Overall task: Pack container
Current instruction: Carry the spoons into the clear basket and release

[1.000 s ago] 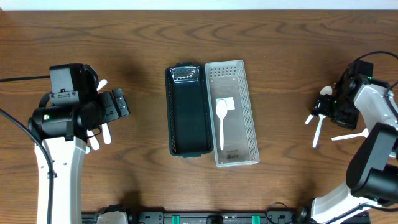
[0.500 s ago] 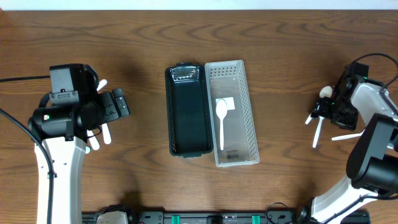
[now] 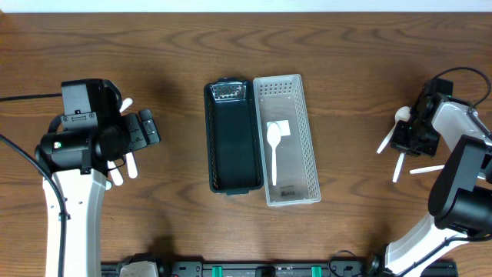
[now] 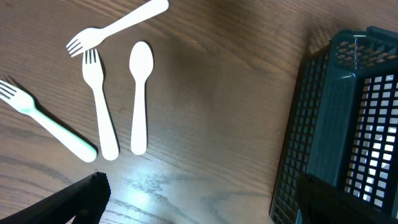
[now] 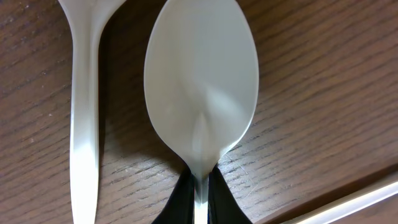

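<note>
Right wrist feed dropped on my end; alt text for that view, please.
A white spoon fills the frame, its neck pinched between the right gripper's dark fingertips at the bottom edge. A second white utensil handle lies beside it on the left, on the wooden table.

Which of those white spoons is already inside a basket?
The centre spoon, lying in the clear basket. The left spoon lies on the table beside forks; the right spoon is on the table, gripped at the handle by the right hand.

Spoon [image 3: 273, 150] lies in right tray [image 3: 314, 154] (other tray [image 3: 231, 146] touching its left).
</note>
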You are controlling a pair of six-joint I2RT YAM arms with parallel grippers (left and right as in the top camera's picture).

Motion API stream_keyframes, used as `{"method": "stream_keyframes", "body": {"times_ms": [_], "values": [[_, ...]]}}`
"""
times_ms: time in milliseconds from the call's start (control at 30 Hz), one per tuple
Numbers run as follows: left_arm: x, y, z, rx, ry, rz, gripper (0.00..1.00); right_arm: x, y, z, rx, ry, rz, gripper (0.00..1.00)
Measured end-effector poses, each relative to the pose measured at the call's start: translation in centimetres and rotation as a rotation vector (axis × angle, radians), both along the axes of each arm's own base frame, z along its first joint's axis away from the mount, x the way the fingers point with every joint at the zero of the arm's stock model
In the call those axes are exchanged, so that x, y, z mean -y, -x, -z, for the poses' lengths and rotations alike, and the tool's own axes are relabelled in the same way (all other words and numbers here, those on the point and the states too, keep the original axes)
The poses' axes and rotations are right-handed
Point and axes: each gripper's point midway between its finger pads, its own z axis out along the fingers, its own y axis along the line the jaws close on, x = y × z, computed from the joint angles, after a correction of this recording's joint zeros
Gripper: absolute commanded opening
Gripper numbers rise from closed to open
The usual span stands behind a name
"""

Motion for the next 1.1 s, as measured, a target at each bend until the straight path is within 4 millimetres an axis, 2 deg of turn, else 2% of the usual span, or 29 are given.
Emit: {"method": "stream_keyframes", "body": {"times_ms": [167, 300, 400, 467, 533, 600, 700, 767, 833, 900, 1000, 1100], "values": [[0.0, 0.0, 0.0, 0.000, 0.000, 0.000, 0.98, 0.0, 0.0, 0.0, 0.000, -0.002, 0.011, 0.01], [0.0, 0.0, 0.0, 0.000, 0.000, 0.000, 0.98, -1.0, -0.1, -0.8, -0.013, -0.042, 0.015, 0.01], [0.0, 0.0, 0.0, 0.000, 0.000, 0.000, 0.98, -2.4, -2.3, -3.4, 0.032, -0.069, -0.005, 0.01], [0.0, 0.0, 0.0, 0.000, 0.000, 0.000, 0.98, -3.8, -4.4, -6.3, 0.104, -0.077, -0.030, 0.01], [0.0, 0.0, 0.0, 0.000, 0.000, 0.000, 0.98, -5.8, -6.7, -10.0, 0.208, -0.079, -0.070, 0.01], [0.0, 0.0, 0.0, 0.000, 0.000, 0.000, 0.98, -9.3, -8.8, -14.8, 0.343, -0.091, -0.135, 0.01], [0.0, 0.0, 0.0, 0.000, 0.000, 0.000, 0.98, -15.3, -9.8, -20.0, 0.482, -0.135, -0.245, 0.01], [0.0, 0.0, 0.0, 0.000, 0.000, 0.000, 0.98, -19.8, -9.5, -21.8, 0.529, -0.177, -0.328, 0.01], [0.0, 0.0, 0.0, 0.000, 0.000, 0.000, 0.98, -23.9, -8.6, -22.0, 0.524, -0.217, -0.403, 0.01], [0.0, 0.0, 0.0, 0.000, 0.000, 0.000, 0.98, -27.2, -7.7, -20.7, 0.484, -0.238, -0.463, 0.01], [0.0, 0.0, 0.0, 0.000, 0.000, 0.000, 0.98, -30.8, -6.7, -17.3, 0.385, -0.246, -0.530, 0.01], [0.0, 0.0, 0.0, 0.000, 0.000, 0.000, 0.98, -32.7, -5.6, -12.7, 0.255, -0.229, -0.559, 0.01]]}}
